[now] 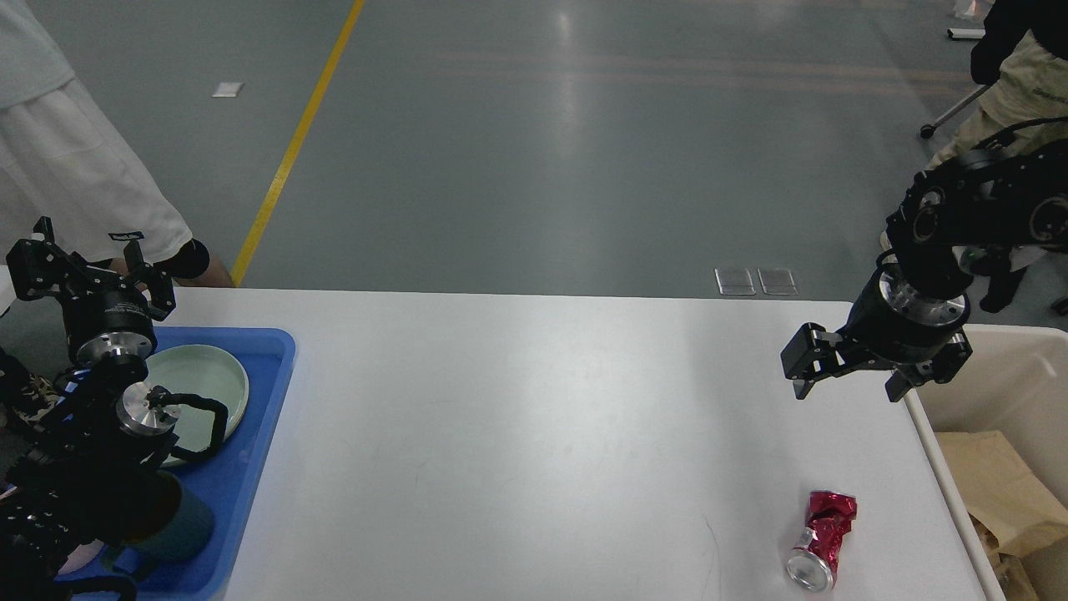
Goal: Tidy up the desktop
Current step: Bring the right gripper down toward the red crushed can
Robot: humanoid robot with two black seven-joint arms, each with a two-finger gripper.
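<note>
The white desktop [534, 417] fills the middle of the head view. A crushed red can [822, 530] lies on it near the front right. My right gripper [859, 371] hangs open and empty above the desktop's right edge, behind and above the can. My left gripper [92, 271] is open and empty at the far left, above the back edge of a blue tray [267, 417]. The tray holds a pale green plate [204, 384] and a dark teal cup [171, 522], both partly hidden by my left arm.
A beige bin [1001, 359] stands off the desktop's right edge with brown paper [993, 484] inside. A person in white shorts [75, 167] stands behind the left corner. Another person [1018, 83] is at the far right.
</note>
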